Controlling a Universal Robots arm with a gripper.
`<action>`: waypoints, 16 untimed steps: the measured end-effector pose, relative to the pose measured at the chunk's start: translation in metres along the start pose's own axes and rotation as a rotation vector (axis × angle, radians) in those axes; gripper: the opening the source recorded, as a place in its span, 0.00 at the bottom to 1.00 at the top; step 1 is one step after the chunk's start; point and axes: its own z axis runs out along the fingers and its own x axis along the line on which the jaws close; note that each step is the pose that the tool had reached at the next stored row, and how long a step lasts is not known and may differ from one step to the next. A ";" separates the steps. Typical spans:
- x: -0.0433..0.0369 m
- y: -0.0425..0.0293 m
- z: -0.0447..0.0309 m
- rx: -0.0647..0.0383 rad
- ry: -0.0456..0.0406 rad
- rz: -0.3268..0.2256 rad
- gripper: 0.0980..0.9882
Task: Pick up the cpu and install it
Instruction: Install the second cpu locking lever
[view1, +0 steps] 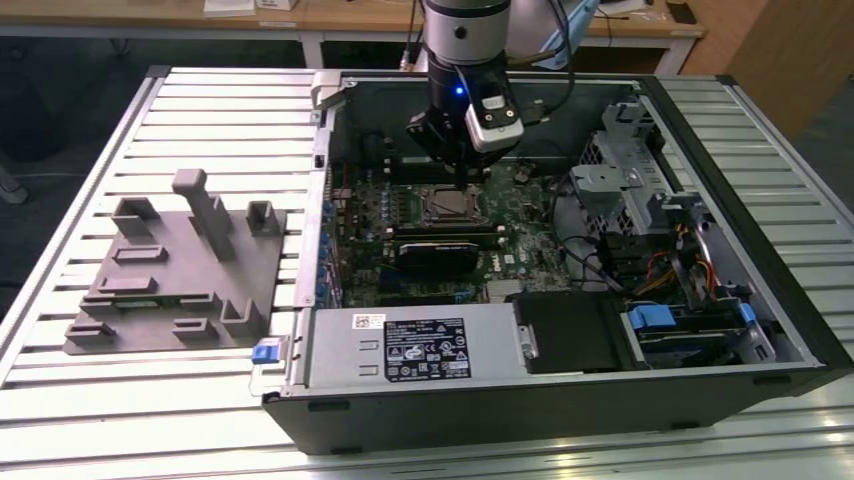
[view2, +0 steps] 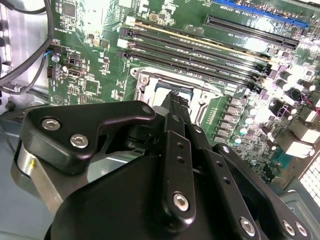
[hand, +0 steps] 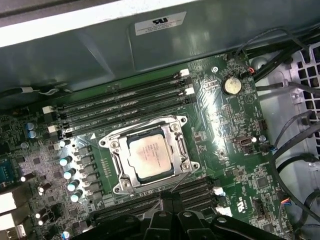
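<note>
- One chip matters to you now: the cpu (hand: 151, 157) lies flat inside the metal-framed socket (hand: 150, 152) on the motherboard (hand: 230, 125), its pale silvery top facing up, so it looks seated rather than carried.
- Your pincer (view1: 461, 182) hangs just above that socket in the exterior view, inside the open computer case (view1: 561, 400), which lies on its side on the slatted bench (view1: 200, 110).
- In the second wrist view the pincer (view2: 175, 96) has its black fingers (view2: 176, 107) drawn together to a narrow tip with nothing between them; you hold no chip.
- That tip points down at the socket's edge, probably because the arm works straight above the seat.
- Memory slots (hand: 120, 102) run beside the socket on two sides, so you have little room around the frame.
- Off to the exterior view's left, the grey plastic fixture (view1: 174, 270) with upright posts stands on the bench, well apart from the case.
</note>
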 end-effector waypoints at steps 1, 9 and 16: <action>-0.0001 -0.0004 -0.0001 0.001 -0.0002 0.000 0.01; -0.0025 -0.0076 0.0003 0.004 -0.0010 0.000 0.01; -0.0038 -0.0132 0.0053 0.004 0.0008 -0.003 0.01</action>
